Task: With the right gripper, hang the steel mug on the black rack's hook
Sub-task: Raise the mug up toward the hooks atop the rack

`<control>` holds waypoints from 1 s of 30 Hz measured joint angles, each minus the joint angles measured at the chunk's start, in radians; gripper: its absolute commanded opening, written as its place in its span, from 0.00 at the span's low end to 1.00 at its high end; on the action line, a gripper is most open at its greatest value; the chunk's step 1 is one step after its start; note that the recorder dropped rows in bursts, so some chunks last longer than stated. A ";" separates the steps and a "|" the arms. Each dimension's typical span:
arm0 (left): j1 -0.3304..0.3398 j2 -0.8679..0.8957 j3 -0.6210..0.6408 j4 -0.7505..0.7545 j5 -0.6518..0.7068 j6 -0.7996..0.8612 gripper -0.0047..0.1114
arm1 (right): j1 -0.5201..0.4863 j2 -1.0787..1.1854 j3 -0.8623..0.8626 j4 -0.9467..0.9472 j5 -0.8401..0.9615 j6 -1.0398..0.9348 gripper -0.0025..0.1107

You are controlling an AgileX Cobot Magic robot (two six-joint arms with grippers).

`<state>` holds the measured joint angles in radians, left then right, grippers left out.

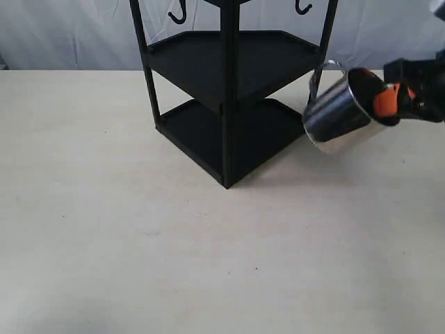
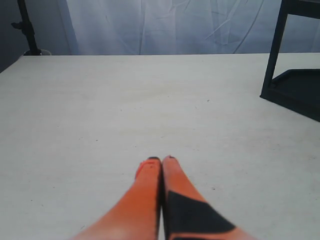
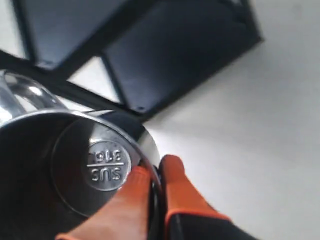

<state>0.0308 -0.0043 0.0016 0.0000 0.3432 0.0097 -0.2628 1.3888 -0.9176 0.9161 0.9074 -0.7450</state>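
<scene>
Over on the left side of the table [image 1: 104, 229] we see bare cream surface, and the left gripper [image 2: 161, 161] does not show in the exterior view at all. From its own wrist camera we catch its orange fingers [image 2: 147, 192] pressed tight together with nothing between them, sitting low over the tabletop, with one corner of the rack visible further off.

Moving to the middle, we have the rack [image 1: 229, 104] standing upright on the table, black posts and angular tiers, its front post facing us. Up at the top edge we pick out two small curved hooks, one on the left [image 1: 179, 14] and one on the right [image 1: 303, 8], both bare.

Now to the right, and we find the mug [image 1: 337, 115]. It is off the table, tipped on its side with its open mouth turned toward the right gripper [image 1: 389, 103] and its base pointing down toward the rack's lower tier. Its thin handle [image 1: 321, 73] loops upward, just beside the rack's right post, below the right hook. The right gripper comes in from the right edge, and through its wrist camera we see it clamped on the mug's rim: one orange finger [image 3: 125, 200] inside, the other [image 3: 182, 192] outside the wall. We can read the stamp "SUS 316L" [image 3: 106, 165] on the mug's inner base.
</scene>
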 measured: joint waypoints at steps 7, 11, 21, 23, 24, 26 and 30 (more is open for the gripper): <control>0.000 0.000 0.000 0.000 0.000 0.000 0.04 | -0.150 0.285 -0.221 0.277 0.298 -0.219 0.01; 0.000 0.000 0.000 0.000 0.000 0.000 0.04 | -0.133 0.356 -0.247 0.262 0.298 -0.198 0.01; 0.000 0.000 0.000 0.000 0.000 0.000 0.04 | -0.074 0.357 -0.309 0.306 0.304 -0.120 0.01; 0.000 0.000 0.000 0.000 0.000 0.000 0.04 | -0.074 0.357 -0.336 0.327 0.304 -0.096 0.01; 0.000 0.000 0.000 0.000 0.000 0.000 0.04 | -0.074 0.358 -0.351 0.331 0.304 -0.084 0.01; 0.000 0.000 0.000 0.000 0.000 0.000 0.04 | -0.074 0.366 -0.379 0.338 0.305 -0.059 0.01; 0.000 0.000 0.000 0.000 0.000 0.000 0.04 | -0.074 0.412 -0.420 0.338 0.319 -0.002 0.01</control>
<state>0.0308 -0.0043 0.0016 0.0000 0.3432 0.0097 -0.3366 1.8009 -1.3373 1.2545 1.2262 -0.7471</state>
